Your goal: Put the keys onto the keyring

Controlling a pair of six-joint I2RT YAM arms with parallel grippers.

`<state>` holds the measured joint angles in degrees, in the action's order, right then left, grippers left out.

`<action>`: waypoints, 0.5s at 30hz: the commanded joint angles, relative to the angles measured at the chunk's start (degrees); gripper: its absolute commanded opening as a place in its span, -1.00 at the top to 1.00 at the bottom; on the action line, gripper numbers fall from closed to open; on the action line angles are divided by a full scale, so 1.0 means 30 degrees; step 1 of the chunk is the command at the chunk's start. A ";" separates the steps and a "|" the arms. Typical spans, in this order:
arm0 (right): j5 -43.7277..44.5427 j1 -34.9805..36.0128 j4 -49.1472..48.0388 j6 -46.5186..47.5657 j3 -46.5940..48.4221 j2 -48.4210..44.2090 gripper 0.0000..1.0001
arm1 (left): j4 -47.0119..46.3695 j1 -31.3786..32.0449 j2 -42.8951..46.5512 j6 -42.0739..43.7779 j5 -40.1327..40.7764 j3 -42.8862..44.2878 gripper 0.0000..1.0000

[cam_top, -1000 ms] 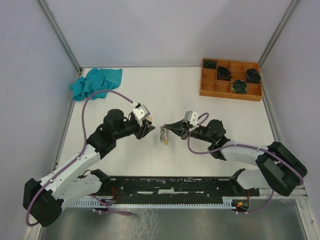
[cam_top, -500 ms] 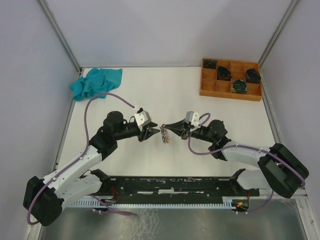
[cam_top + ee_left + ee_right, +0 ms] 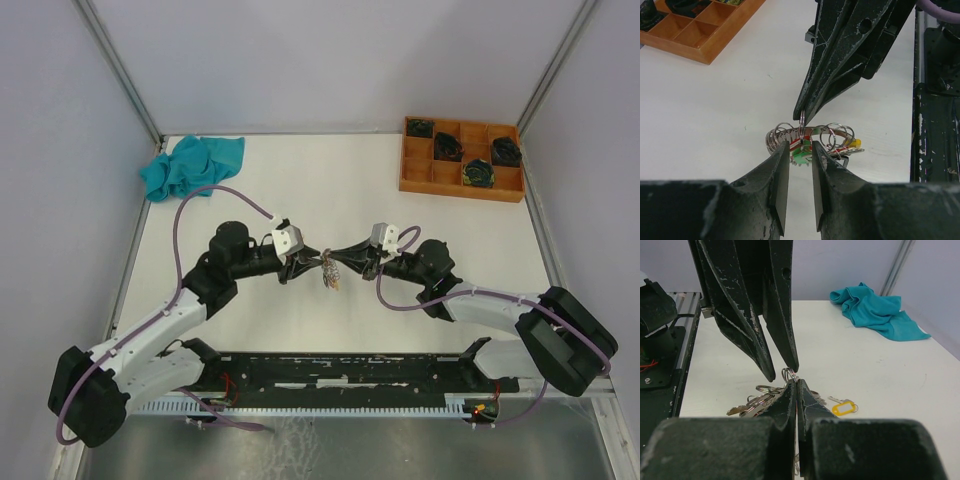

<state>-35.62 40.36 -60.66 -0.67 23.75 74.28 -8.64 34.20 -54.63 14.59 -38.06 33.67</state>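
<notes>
The keyring (image 3: 790, 134), a silvery coil of loops, is mid-table between both grippers, bunched with keys (image 3: 746, 410). Red and green tags (image 3: 801, 155) show under it, and a yellow tag (image 3: 842, 407) lies beside it on a small key. My right gripper (image 3: 801, 119) comes in from the right, shut on one thin upright loop of the keyring (image 3: 788, 373). My left gripper (image 3: 799, 146) faces it, jaws a narrow gap apart, its fingertips (image 3: 771, 376) straddling that loop and the green tag. From above, the bunch (image 3: 329, 272) sits under the two meeting grippers.
An orange compartment tray (image 3: 460, 188) holding black coils stands at the back right. A teal cloth (image 3: 192, 165) lies at the back left. The black base rail (image 3: 350, 368) runs along the near edge. Grey walls enclose the white table.
My left gripper has swung right and forward until its tips meet the keyring, and its jaws have narrowed a little. The right gripper has kept its hold and barely moved.
</notes>
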 commanded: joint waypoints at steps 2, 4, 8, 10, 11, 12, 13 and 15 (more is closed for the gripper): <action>-0.0434 -0.0084 -0.1762 -0.0588 0.0521 -0.0488 0.99 | -0.0972 -0.0022 -0.0238 0.0776 -0.0624 0.0345 0.41; -0.0456 -0.0075 -0.1848 -0.0643 0.0544 -0.0473 0.99 | -0.0957 -0.0031 -0.0297 0.0748 -0.0613 0.0351 0.43; -0.0562 -0.0088 -0.2129 -0.0916 0.0634 -0.0346 0.99 | -0.0956 -0.0031 -0.0389 0.0682 -0.0613 0.0428 0.49; -0.0559 -0.0085 -0.2518 -0.1087 0.0624 -0.0205 0.99 | -0.0956 -0.0031 -0.0444 0.0599 -0.0638 0.0463 0.54; -0.0558 -0.0092 -0.2627 -0.1187 0.0622 -0.0161 0.99 | -0.0956 -0.0031 -0.0473 0.0544 -0.0656 0.0466 0.56; -0.0566 -0.0075 -0.2677 -0.1254 0.0637 -0.0083 0.99 | -0.0956 -0.0031 -0.0506 0.0504 -0.0670 0.0466 0.59; -0.0592 -0.0091 -0.2706 -0.1284 0.0639 -0.0043 0.99 | -0.0956 -0.0017 -0.0513 0.0484 -0.0686 0.0473 0.60; -0.0601 -0.0071 -0.2725 -0.1357 0.0690 -0.0027 0.99 | -0.0956 -0.0016 -0.0510 0.0475 -0.0700 0.0488 0.65</action>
<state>-36.03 40.36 -62.59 -2.74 23.75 74.30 -8.73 34.20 -56.03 14.61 -38.22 33.67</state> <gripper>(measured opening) 0.012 0.195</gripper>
